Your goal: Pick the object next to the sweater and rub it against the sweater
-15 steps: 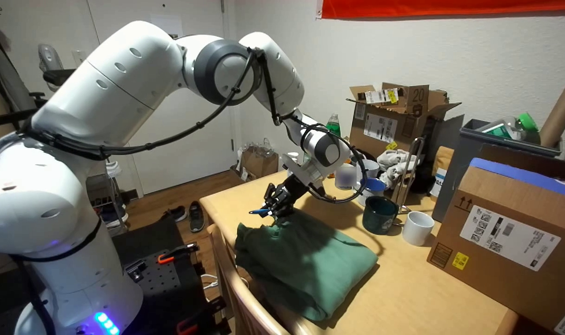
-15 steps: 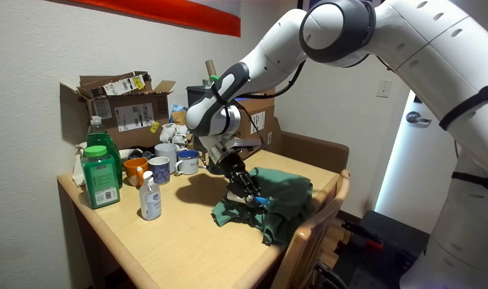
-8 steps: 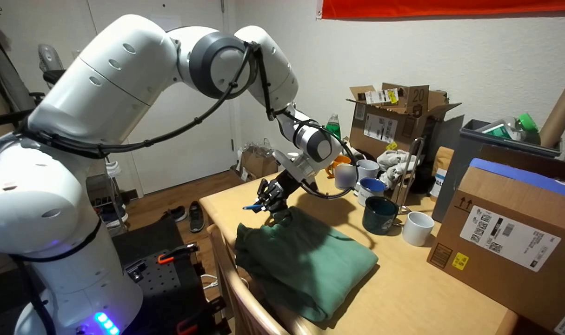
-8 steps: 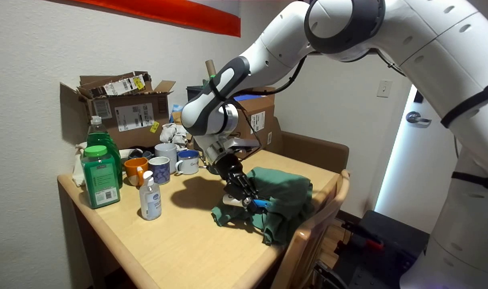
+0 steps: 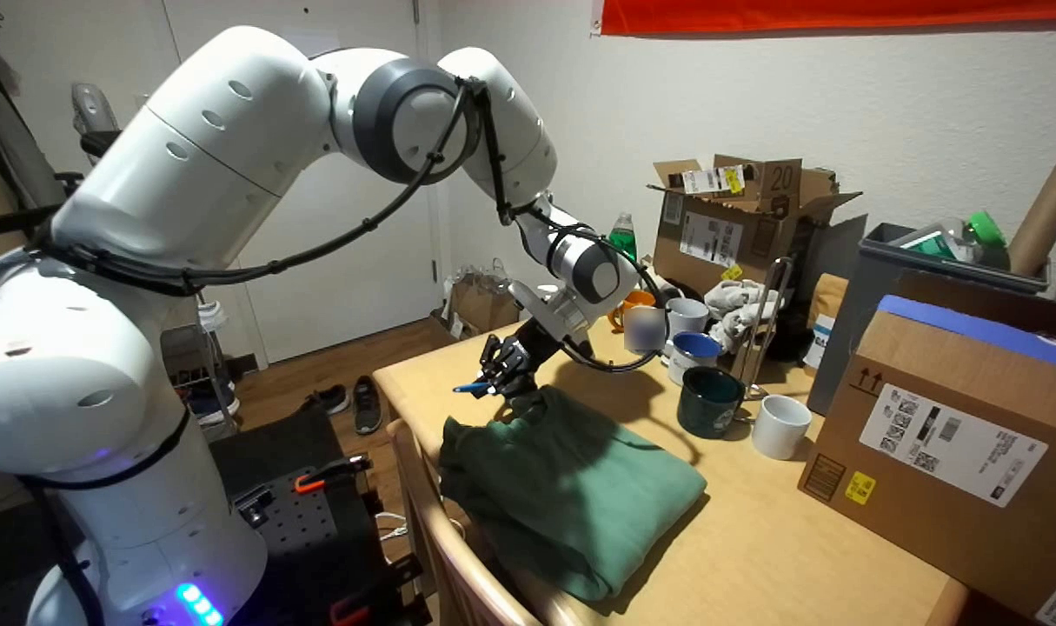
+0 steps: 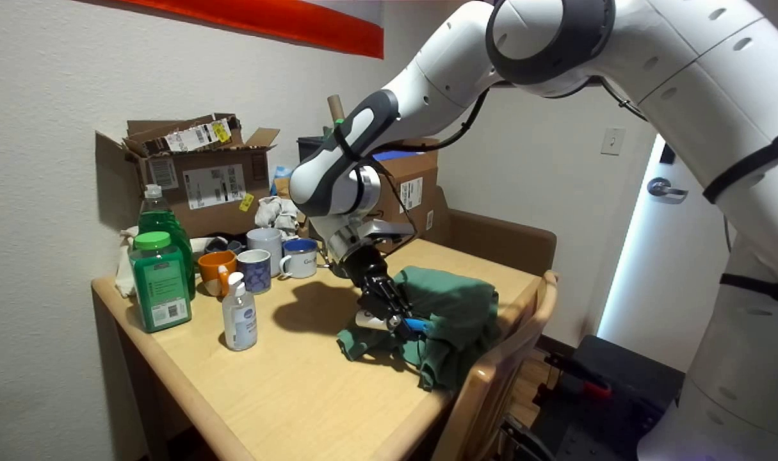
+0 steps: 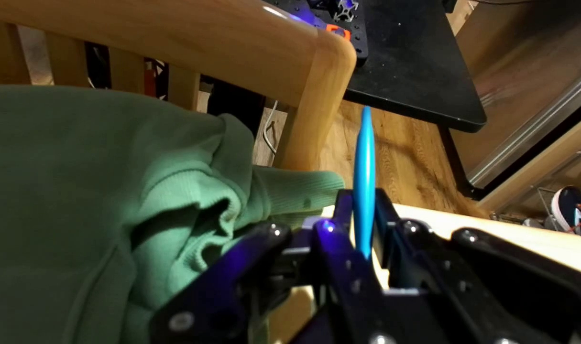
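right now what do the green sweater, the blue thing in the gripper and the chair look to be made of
Sweater: soft knit fabric, matte, shown by its folds and fine ribbing; exact fibre unclear.
Blue thing: probably hard plastic, smooth and glossy, with a highlight along it.
Chair: likely wood, perhaps satin-varnished, going by its warm brown tone and soft sheen.

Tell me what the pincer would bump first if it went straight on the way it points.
Probably the sweater: in the wrist view its cuff shows just past the pincer, slightly to one side. Depth is unclear, so it could meet the table instead.
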{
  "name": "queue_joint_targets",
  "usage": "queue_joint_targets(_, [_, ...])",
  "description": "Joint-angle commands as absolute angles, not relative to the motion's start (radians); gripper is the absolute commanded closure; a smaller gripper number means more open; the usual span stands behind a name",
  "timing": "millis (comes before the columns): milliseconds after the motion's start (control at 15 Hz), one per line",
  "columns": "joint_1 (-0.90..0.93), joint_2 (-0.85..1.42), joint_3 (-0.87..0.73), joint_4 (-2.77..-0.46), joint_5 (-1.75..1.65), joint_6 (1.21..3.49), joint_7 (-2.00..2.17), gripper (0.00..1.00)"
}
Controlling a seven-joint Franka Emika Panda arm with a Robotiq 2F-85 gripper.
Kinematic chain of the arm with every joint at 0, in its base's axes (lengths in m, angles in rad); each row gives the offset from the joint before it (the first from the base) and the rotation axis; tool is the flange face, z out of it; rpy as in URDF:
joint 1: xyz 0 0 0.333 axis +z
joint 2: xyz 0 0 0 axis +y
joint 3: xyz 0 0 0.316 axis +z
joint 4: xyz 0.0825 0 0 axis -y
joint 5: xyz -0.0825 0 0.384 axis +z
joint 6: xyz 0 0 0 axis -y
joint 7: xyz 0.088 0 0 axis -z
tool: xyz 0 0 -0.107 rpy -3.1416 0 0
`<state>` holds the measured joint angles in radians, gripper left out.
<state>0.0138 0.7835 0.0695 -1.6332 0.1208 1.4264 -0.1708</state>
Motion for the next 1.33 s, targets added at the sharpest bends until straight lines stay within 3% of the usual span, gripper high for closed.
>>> queue_joint_targets(0, [0.015, 0.794, 0.074, -1.624, 0.119, 1.436, -0.172, 0.97])
queue_joint_targets(1267, [0.078, 0.904, 0.126, -1.539, 0.129, 1.626, -0.153, 0.97])
